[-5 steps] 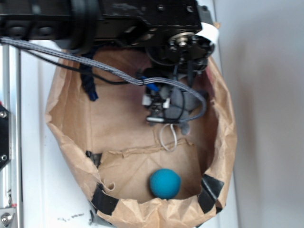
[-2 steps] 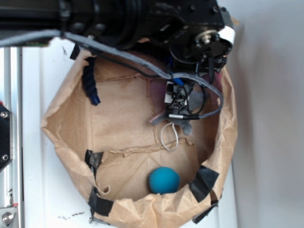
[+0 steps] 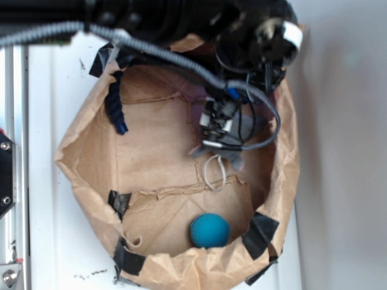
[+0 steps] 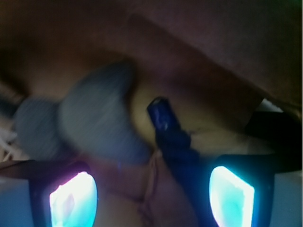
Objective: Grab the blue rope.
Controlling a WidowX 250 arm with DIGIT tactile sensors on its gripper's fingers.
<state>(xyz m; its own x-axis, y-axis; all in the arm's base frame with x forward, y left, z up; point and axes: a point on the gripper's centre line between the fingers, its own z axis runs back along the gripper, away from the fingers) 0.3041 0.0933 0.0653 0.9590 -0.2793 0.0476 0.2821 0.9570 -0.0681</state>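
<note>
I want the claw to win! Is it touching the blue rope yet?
Cannot tell. In the wrist view the blue rope lies between the gripper fingers, but blur hides any contact.

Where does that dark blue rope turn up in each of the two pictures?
Exterior: the blue rope runs down the paper bag's upper-left inner wall, partly hidden by the arm.
Wrist: a capped end of the blue rope sits centre, between the pincer's glowing fingers.
Shared landmark: the grey plush toy.

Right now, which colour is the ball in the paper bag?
Teal blue; the ball shows best in the exterior view.
</note>
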